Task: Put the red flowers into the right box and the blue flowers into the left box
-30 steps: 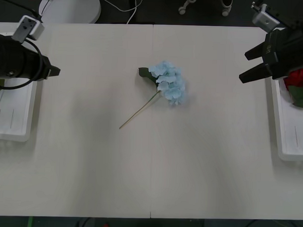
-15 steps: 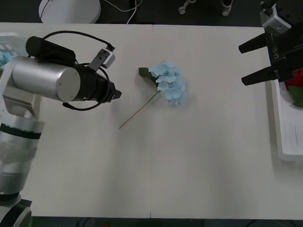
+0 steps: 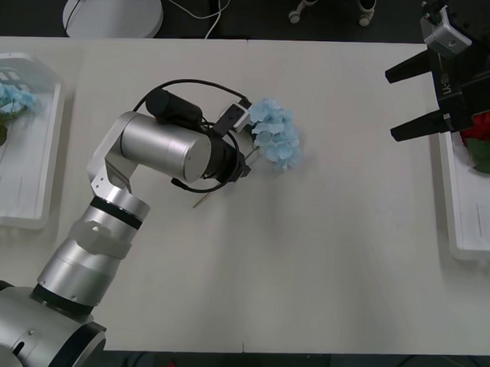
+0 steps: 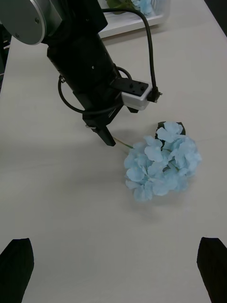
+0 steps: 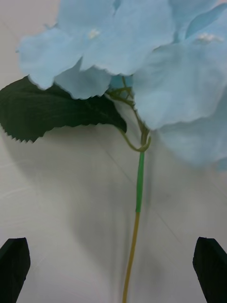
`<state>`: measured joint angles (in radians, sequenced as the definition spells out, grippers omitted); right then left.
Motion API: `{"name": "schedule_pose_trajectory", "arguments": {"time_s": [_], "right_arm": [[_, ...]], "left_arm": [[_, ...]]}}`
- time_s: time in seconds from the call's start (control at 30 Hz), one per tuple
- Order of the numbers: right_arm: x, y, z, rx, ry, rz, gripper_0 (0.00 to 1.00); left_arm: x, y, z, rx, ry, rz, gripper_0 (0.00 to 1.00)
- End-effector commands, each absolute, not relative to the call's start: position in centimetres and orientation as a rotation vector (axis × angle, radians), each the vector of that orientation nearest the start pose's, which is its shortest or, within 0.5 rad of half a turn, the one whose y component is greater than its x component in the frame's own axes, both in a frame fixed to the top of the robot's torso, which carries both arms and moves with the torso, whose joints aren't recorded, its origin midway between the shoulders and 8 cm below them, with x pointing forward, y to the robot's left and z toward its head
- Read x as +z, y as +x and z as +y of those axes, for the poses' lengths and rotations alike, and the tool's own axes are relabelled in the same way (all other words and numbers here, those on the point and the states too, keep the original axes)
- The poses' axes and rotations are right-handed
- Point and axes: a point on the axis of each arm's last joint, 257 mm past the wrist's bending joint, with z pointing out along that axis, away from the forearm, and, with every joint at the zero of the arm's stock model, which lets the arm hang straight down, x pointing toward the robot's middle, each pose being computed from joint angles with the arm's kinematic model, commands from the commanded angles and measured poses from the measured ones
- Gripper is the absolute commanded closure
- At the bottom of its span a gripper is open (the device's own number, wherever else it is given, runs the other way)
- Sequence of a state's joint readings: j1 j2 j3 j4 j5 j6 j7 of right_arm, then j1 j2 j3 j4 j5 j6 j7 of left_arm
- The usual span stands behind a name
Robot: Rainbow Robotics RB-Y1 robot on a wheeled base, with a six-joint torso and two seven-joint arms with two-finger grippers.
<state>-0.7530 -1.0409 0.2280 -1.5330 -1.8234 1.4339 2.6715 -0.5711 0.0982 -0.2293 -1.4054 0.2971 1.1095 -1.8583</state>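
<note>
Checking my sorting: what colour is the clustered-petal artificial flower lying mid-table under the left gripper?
Pale blue, with a dark green leaf; clearest in the right wrist view.

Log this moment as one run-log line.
left gripper: open, over stem of blue flower mid-table | right gripper: open, idle by right box | red flowers: in right box

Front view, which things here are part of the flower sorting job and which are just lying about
Part of the job:
blue flower on the table
blue flowers in the left box
red flowers in the right box
left box
right box
left gripper
right gripper

Just lying about:
white round base
cable on the floor
</note>
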Motion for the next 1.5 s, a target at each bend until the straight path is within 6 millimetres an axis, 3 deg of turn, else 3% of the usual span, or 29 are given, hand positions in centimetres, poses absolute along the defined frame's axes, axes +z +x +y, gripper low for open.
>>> {"name": "schedule_pose_trajectory", "arguments": {"time_s": [0.03,0.33,0.6,0.63,0.83,1.23,1.33,1.5], "right_arm": [[-3.4,46.0,-19.8,0.382,-1.686,1.588,0.0],[-3.5,45.9,-19.9,0.385,-1.693,1.591,0.0],[-3.4,45.7,-19.7,0.397,-1.694,1.587,0.0],[-3.4,45.7,-19.7,0.397,-1.694,1.587,0.0],[-3.6,45.8,-19.9,0.388,-1.695,1.594,0.0],[-3.6,45.8,-19.9,0.388,-1.695,1.594,0.0],[-3.6,45.8,-19.9,0.388,-1.695,1.594,0.0],[-3.6,45.8,-19.9,0.388,-1.695,1.594,0.0]], "left_arm": [[-23.7,57.9,-0.6,-0.15,0.808,2.149,0.0],[-25.8,59.3,-1.8,-0.119,0.837,2.131,0.0],[-26.5,59.5,-2.3,-0.102,0.868,2.138,0.0],[-26.7,59.4,-2.4,-0.099,0.873,2.139,0.05],[-26.7,59.6,-2.2,-0.081,0.88,2.133,1.0],[-26.1,60.3,-1.8,-0.077,0.851,2.113,1.0],[-25.0,61.1,-1.2,-0.084,0.815,2.094,1.0],[-21.5,62.5,0.4,-0.103,0.74,2.045,1.0]]}}
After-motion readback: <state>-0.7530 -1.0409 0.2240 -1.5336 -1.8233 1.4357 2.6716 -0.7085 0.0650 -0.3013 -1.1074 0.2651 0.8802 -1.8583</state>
